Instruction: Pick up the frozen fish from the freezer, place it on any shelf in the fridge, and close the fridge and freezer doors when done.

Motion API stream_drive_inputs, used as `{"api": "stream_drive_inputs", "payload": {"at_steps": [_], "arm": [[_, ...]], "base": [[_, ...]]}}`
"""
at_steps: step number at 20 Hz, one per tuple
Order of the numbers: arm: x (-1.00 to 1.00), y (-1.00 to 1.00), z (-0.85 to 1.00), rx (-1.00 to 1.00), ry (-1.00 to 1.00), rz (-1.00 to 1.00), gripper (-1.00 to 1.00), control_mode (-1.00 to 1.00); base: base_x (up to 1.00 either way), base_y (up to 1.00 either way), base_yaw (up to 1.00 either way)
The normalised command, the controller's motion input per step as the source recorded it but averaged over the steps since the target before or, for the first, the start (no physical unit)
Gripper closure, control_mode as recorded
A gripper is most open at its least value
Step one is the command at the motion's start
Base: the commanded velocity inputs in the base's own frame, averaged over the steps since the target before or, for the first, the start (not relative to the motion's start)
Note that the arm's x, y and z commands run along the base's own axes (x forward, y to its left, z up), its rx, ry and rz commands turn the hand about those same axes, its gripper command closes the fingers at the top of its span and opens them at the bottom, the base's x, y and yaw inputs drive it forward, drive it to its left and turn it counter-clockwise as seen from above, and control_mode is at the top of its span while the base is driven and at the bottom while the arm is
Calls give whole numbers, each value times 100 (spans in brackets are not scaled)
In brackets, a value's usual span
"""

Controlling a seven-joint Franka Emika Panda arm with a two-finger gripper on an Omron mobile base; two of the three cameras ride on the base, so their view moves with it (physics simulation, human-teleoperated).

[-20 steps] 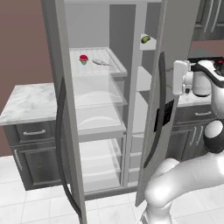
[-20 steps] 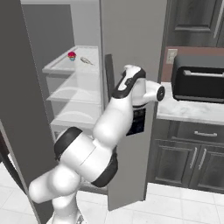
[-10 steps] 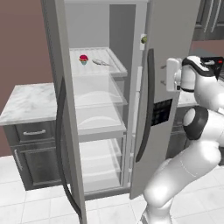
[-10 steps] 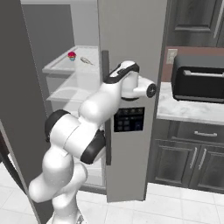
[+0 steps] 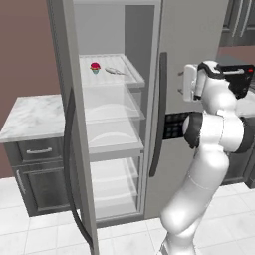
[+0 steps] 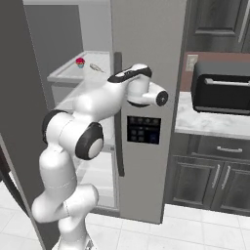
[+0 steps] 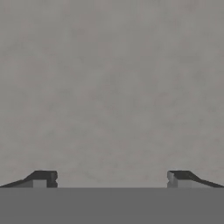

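Fish (image 5: pixel 115 71) lies on glass shelf (image 5: pixel 133 74), well apart from spread pincer (image 7: pixel 112 178).

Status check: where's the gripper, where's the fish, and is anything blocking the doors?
Gripper open, empty, facing the narrow grey freezer door. Slim silver-grey fish on the fridge's top glass shelf, beside the red-topped cupcake. Wide fridge door open, nothing blocking.

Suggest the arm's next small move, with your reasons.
Probably draw the open pincer back from the narrow grey freezer door, which looks shut. The slim silver fish already lies on the clear glass shelf, while the wide grey fridge door stands open.
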Motion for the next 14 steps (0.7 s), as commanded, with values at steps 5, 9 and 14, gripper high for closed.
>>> {"api": "stream_drive_inputs", "payload": {"at_steps": [5,9,14], "arm": [[46,15,0,0,1,-10,-100,-100],[50,27,-2,-3,4,-11,-100,-100],[-6,22,-3,-2,-1,-8,-100,-100]], "base": [[0,0,0],[0,0,0],[0,0,0]]}}
